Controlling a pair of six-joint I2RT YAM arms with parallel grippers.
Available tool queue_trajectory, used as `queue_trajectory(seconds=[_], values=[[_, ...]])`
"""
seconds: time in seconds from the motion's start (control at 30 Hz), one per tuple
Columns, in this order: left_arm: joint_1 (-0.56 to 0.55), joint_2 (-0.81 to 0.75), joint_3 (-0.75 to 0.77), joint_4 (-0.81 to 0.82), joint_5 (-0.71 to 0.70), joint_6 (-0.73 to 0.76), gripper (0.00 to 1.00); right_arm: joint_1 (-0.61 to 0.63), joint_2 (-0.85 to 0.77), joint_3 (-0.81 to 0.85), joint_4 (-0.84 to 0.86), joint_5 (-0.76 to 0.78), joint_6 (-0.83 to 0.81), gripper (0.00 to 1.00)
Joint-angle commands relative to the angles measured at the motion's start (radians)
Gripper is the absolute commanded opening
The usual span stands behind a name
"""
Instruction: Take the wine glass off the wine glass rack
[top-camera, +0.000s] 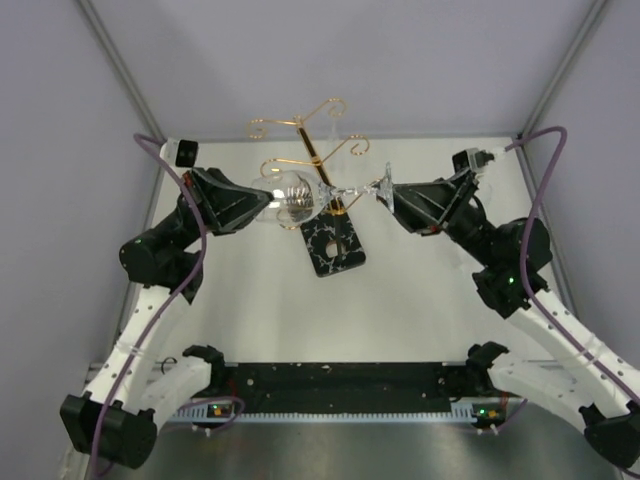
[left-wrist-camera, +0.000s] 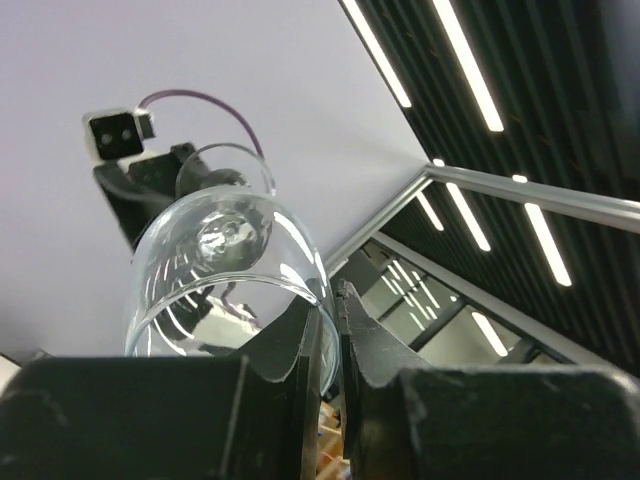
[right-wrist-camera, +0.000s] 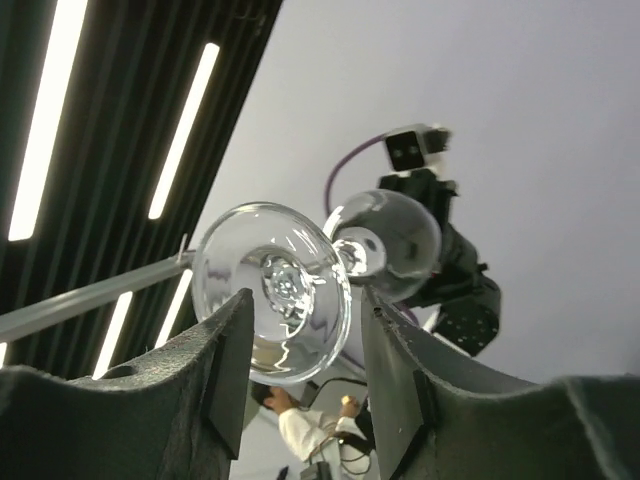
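Observation:
The wine glass (top-camera: 292, 196) lies on its side in the air, bowl to the left, foot (top-camera: 385, 184) to the right. Its stem crosses the gold wire rack (top-camera: 305, 140), which stands on a black marbled base (top-camera: 333, 243). My left gripper (top-camera: 262, 201) is shut on the bowl's rim; the left wrist view shows the rim (left-wrist-camera: 225, 270) pinched between the fingers (left-wrist-camera: 372, 350). My right gripper (top-camera: 390, 197) is open. In the right wrist view the glass foot (right-wrist-camera: 275, 290) sits between its spread fingers (right-wrist-camera: 400, 360), with a gap on the right side.
The rack stands at the middle back of the white table (top-camera: 420, 300). Grey walls and metal frame posts (top-camera: 120, 70) enclose the sides and back. A black bar (top-camera: 340, 385) runs between the arm bases at the near edge.

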Motion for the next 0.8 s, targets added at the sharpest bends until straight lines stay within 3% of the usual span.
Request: queue_trajectory(seconds=[0.0,0.33,0.47,0.77], values=[[0.007,-0.006,0.061,-0.015,-0.035,0.113,0.0,-0.026,-0.029,-0.079,-0.072,-0.073,-0.011,0.47],[0.007,0.005,0.069,-0.041,-0.039,0.142,0.0,-0.086,-0.053,-0.184,-0.016,-0.13,0.034,0.5],[0.007,-0.001,0.101,-0.146,-0.017,0.207,0.0,-0.101,-0.064,-0.213,-0.032,-0.155,0.025,0.51],[0.007,0.0,0.193,-0.399,0.023,0.392,0.0,-0.198,-0.24,-0.233,-0.43,-0.259,-0.214,0.55]])
